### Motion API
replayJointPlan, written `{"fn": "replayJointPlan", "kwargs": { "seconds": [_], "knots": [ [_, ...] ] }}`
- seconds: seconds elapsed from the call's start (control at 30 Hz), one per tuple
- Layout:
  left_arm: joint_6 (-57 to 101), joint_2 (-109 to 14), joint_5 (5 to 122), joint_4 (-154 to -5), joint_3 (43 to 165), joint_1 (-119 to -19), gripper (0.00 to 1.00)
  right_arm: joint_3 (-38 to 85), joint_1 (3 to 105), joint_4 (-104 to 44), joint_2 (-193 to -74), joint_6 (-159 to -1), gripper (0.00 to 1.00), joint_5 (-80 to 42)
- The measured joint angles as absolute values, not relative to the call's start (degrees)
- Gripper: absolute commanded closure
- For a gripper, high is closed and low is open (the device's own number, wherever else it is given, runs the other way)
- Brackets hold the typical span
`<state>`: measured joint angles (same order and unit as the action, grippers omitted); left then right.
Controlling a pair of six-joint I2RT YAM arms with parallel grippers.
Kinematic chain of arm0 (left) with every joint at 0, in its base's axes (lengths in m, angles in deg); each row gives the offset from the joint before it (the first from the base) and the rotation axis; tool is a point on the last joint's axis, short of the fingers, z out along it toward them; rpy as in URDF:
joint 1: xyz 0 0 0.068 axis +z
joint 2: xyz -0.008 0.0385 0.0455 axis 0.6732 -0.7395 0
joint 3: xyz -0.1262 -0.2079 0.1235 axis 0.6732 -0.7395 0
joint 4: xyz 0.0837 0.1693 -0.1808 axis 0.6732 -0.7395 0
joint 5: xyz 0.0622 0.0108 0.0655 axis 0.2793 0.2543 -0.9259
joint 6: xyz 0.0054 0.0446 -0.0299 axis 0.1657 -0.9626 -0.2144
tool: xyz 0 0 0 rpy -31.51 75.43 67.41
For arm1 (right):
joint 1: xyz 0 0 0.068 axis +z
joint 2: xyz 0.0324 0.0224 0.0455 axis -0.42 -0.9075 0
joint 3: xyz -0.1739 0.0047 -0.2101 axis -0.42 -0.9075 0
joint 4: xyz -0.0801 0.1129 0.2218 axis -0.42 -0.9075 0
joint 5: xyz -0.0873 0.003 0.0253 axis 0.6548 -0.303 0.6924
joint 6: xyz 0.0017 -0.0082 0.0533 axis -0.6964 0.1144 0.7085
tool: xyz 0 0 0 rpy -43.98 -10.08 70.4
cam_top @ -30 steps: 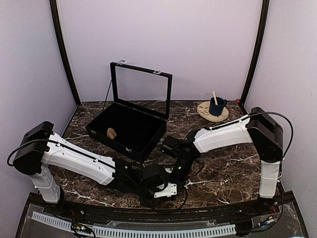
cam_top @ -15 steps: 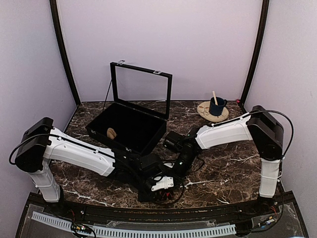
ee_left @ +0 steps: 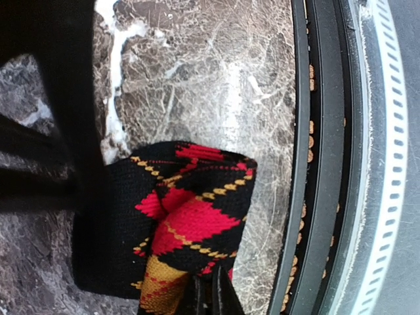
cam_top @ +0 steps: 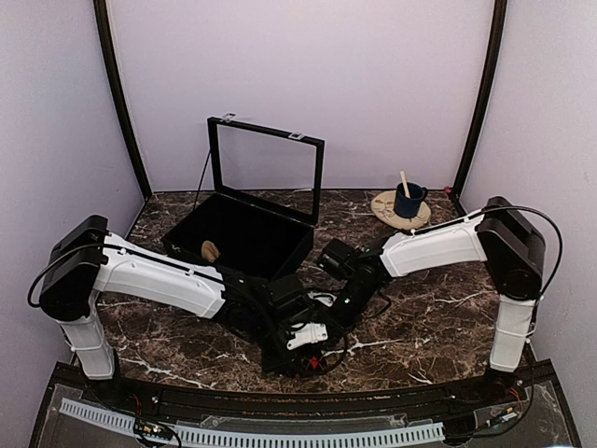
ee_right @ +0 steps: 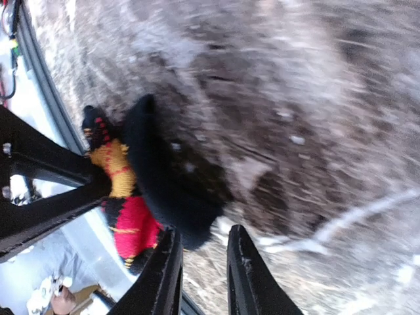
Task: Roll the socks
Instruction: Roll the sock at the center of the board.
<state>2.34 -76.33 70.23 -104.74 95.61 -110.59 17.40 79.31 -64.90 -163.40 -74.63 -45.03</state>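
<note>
While the socks (ee_left: 190, 216) lay bunched on the marble worktop (ee_left: 210, 65) just beside its near edge, black with red and yellow diamonds showing, the left gripper (ee_left: 210, 292) was pressed together on a fold of their fabric. The right gripper (ee_right: 202, 236) hung just beside the bundle with its fingers (ee_right: 164, 275) spread apart and an end of the black fabric showing between them; whether they touched the fabric could not be told. Both arms met low at the front of the worktop, apart from the open black box (cam_top: 244, 245) farther back.
</note>
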Motion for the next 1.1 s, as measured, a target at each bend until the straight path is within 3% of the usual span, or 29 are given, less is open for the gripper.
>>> {"fn": "replayJointPlan", "kwargs": {
  "seconds": [0.7, 1.1],
  "knots": [
    [5.90, -80.74, 84.04, -113.81, 101.77, -99.66, 1.00, -1.46, 80.04, -55.37, -140.21, -67.74, 0.77, -21.38],
    [4.64, -84.46, 93.33, -118.71, 104.28, -96.03, 1.00, -2.27, 97.46, -52.51, -136.30, -72.22, 0.75, -2.19]
  ]
}}
